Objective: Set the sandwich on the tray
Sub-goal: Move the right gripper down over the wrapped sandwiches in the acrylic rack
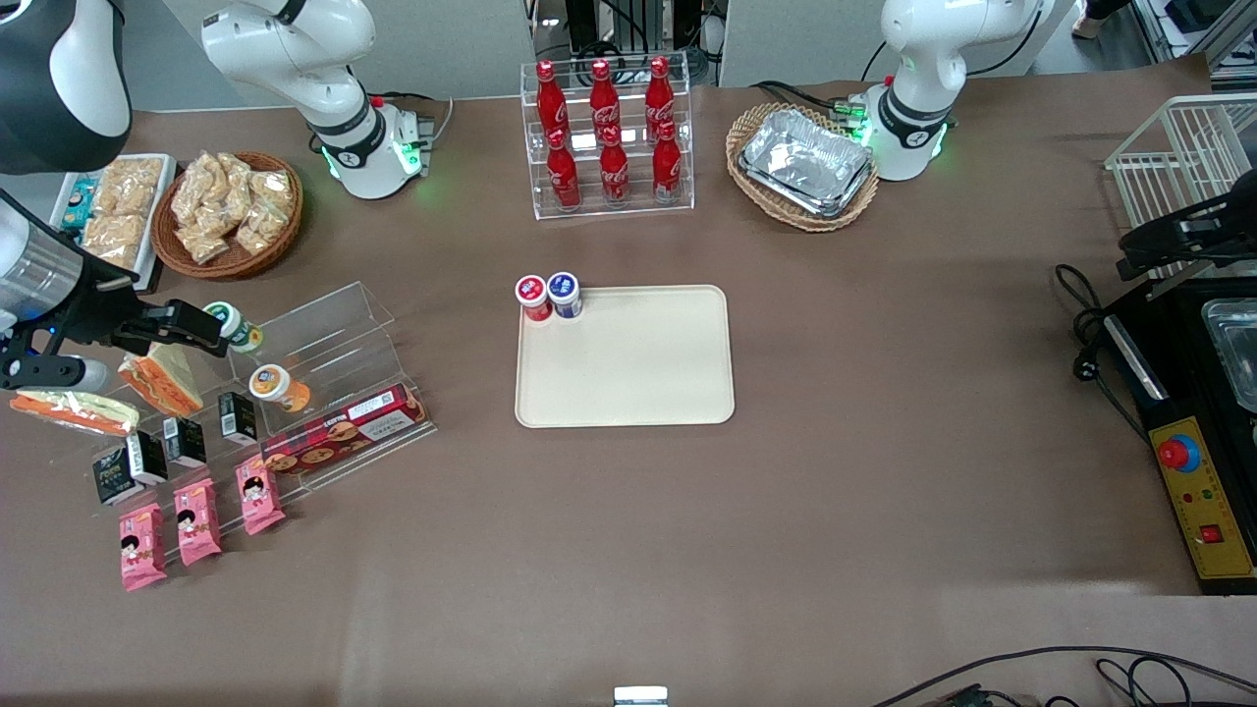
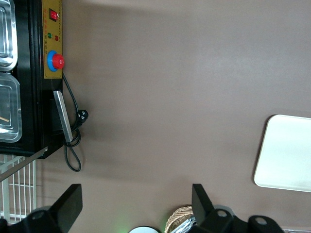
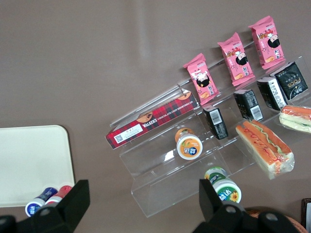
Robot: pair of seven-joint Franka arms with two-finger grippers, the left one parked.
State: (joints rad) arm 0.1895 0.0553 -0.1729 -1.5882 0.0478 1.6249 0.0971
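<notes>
A cream tray (image 1: pixel 628 383) lies mid-table, with two small pots (image 1: pixel 549 296) at its eleven o'clock corner. The wrapped sandwich (image 1: pixel 74 410) lies well apart at the tray's nine o'clock. The gripper (image 1: pixel 211 332), fingers spread, hovers at the sandwich's two o'clock and should probably descend squarely across its narrow width.

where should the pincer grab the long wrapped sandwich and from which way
Probably across the narrow width of the sandwich, near mid-length, coming straight down from above. It lies flat on the clear shelf, long and slim, so its long sides are the ones to close on. The chunkier sandwich sits close beside it. The pincer hangs open above the clear shelf.
</notes>
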